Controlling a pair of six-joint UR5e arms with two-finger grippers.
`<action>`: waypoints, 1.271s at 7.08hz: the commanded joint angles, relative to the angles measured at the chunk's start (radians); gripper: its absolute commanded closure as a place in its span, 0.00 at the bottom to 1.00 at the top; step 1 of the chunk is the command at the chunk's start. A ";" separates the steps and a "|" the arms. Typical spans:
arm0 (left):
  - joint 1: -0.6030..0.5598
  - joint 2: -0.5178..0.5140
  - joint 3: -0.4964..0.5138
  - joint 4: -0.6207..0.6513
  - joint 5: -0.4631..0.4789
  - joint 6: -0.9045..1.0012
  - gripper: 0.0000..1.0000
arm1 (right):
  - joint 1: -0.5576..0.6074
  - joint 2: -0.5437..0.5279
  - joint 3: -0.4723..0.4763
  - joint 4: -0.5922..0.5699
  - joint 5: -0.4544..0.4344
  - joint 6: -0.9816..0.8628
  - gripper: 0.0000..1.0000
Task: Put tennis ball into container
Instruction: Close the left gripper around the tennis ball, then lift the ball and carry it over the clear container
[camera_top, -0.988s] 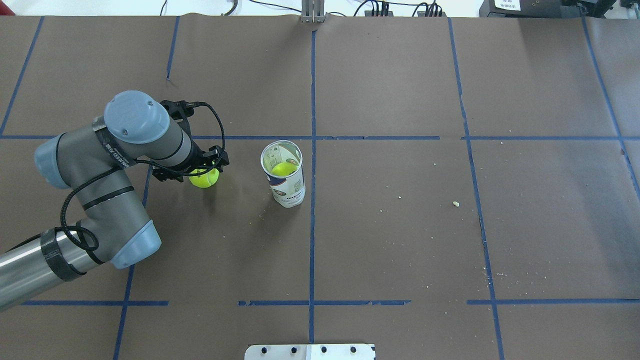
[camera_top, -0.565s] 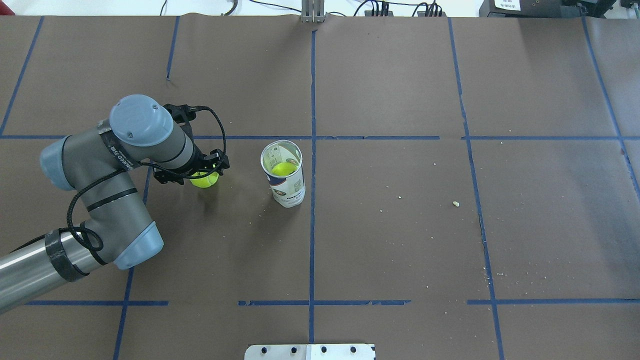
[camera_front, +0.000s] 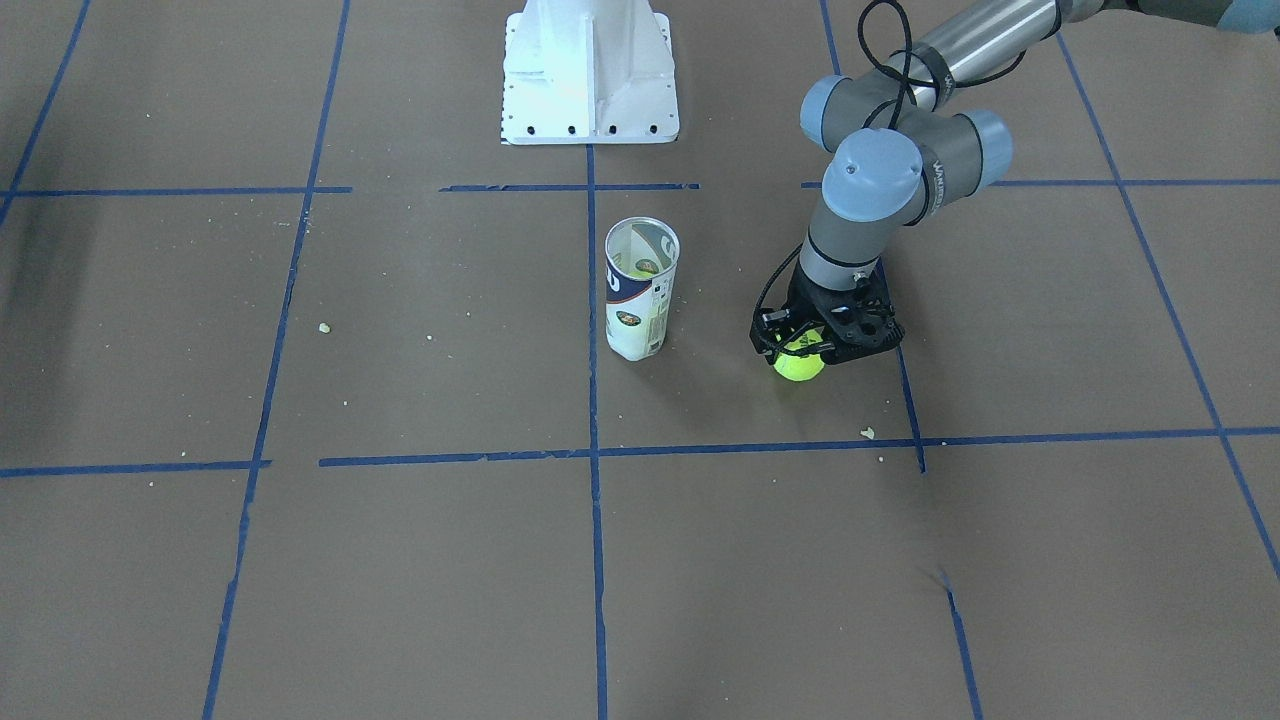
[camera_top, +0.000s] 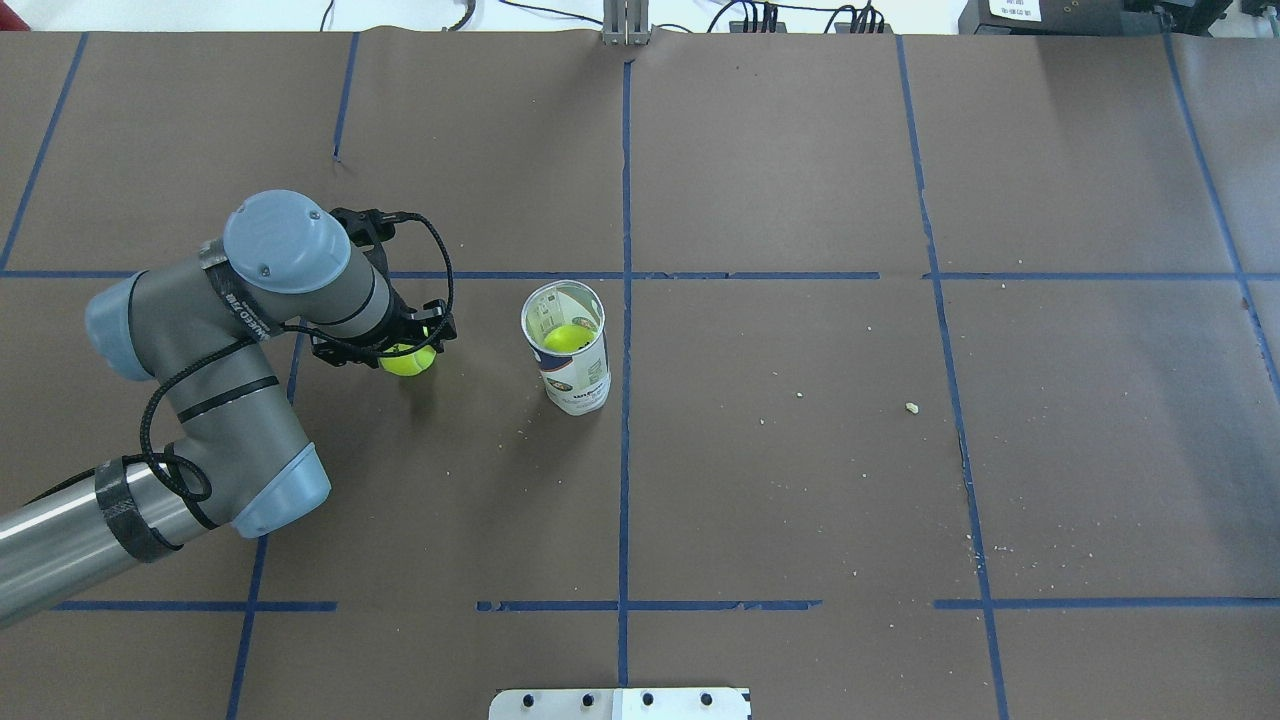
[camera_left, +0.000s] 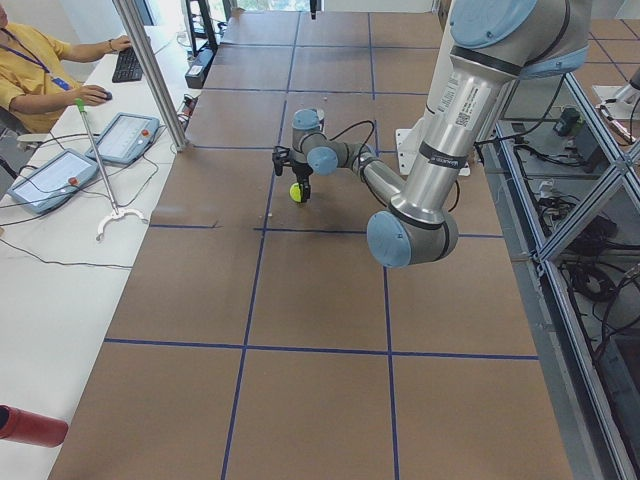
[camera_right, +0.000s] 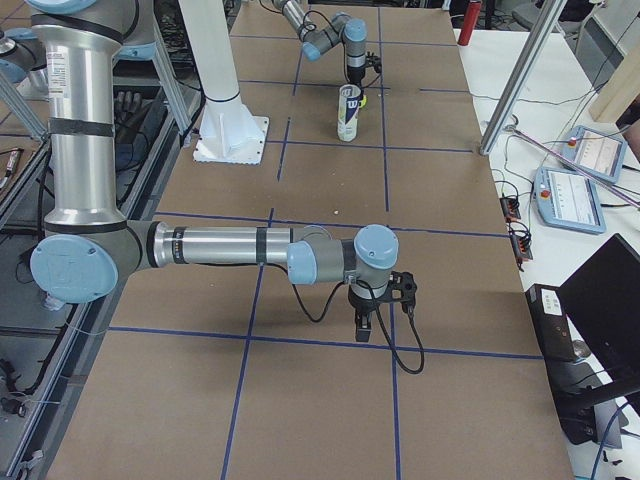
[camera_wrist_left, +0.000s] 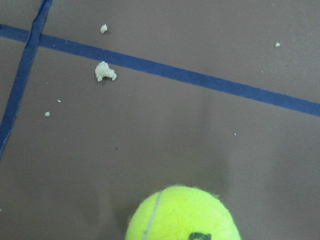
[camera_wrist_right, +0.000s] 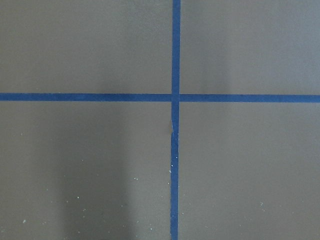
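Brown-papered worktop gridded with blue tape, crumbs scattered mostly across its right half; beyond its operator-side edge, a white bench carries two tablets, a keyboard and a red cylinder.

You are in a robotics lab. The table is covered in brown paper, marked into a grid with blue tape. A white metal post stands on it, and a grey jointed robot arm reaches across. Alongside runs a white desk with teach pendants, a keyboard and a person in yellow. Cable bundles crowd the framed bay behind.
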 joint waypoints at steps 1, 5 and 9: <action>-0.005 -0.011 -0.012 -0.027 0.024 -0.011 0.98 | 0.000 0.000 0.000 0.000 0.000 0.000 0.00; -0.122 -0.032 -0.416 0.179 -0.054 -0.203 1.00 | 0.000 0.000 0.000 0.000 0.000 0.000 0.00; -0.004 -0.279 -0.310 0.243 -0.116 -0.383 1.00 | 0.000 0.000 0.000 0.000 0.000 0.000 0.00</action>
